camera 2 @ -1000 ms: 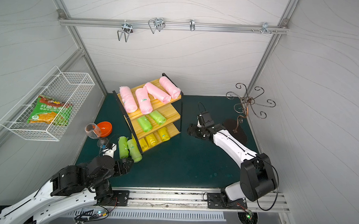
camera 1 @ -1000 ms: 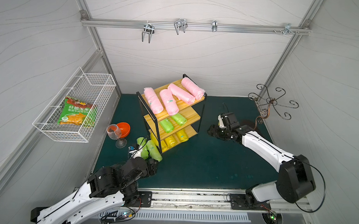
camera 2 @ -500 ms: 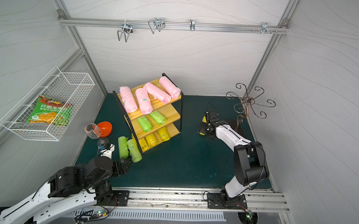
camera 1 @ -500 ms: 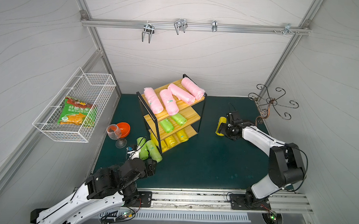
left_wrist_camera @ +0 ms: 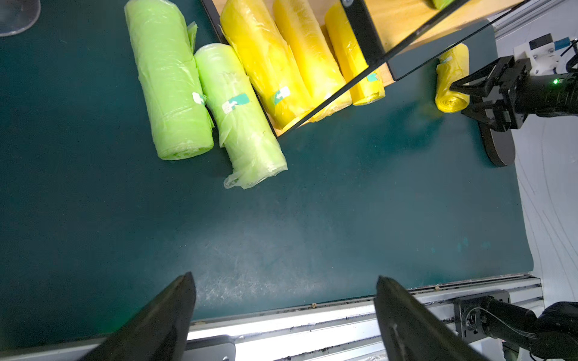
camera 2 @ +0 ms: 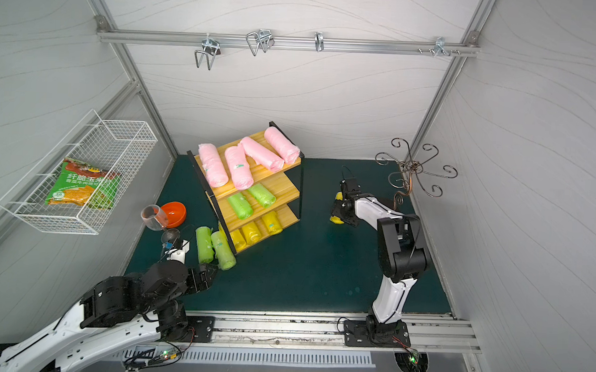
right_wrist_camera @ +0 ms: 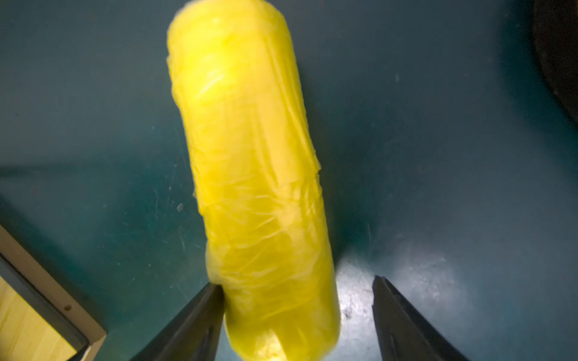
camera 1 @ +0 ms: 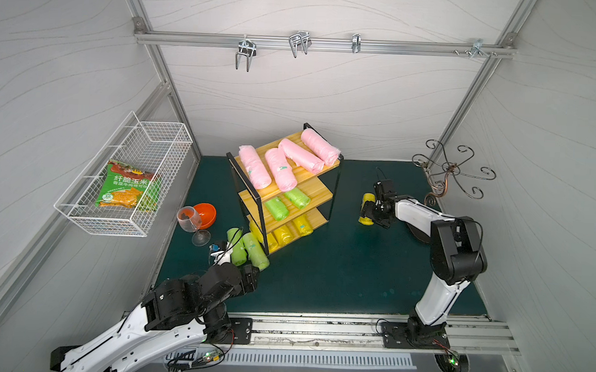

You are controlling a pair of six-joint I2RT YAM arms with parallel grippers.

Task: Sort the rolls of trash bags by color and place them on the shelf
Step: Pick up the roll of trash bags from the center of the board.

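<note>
- Surroundings: black-framed three-tier wooden shelf (camera 1: 318, 192) stands near the crinkled yellow plastic roll (right_wrist_camera: 250, 156), which lies on the dark green mat (camera 1: 338, 264).
- Right gripper (right_wrist_camera: 297, 281) straddles the roll, fingers spread, one touching it.
- Left gripper (left_wrist_camera: 283, 278) gapes wide, empty.

Left gripper (left_wrist_camera: 283, 278) spread wide, right gripper (right_wrist_camera: 296, 281) parted, arm outstretched

We see a dark green desk (camera 1: 320, 281) carrying the shelf (camera 1: 320, 191) toward its back. The top board holds four pink rolls (camera 1: 285, 169), the middle board two lime green rolls (camera 1: 276, 208), and the bottom board three yellow rolls (camera 1: 282, 232). On the desk itself, two loose green rolls (camera 1: 255, 250) lie touching, just beside the shelf. A lone yellow roll (right_wrist_camera: 256, 175) lies well apart from it. A wine glass (camera 1: 189, 220) and an orange bowl (camera 1: 205, 214) stand near the desk's edge.
</note>
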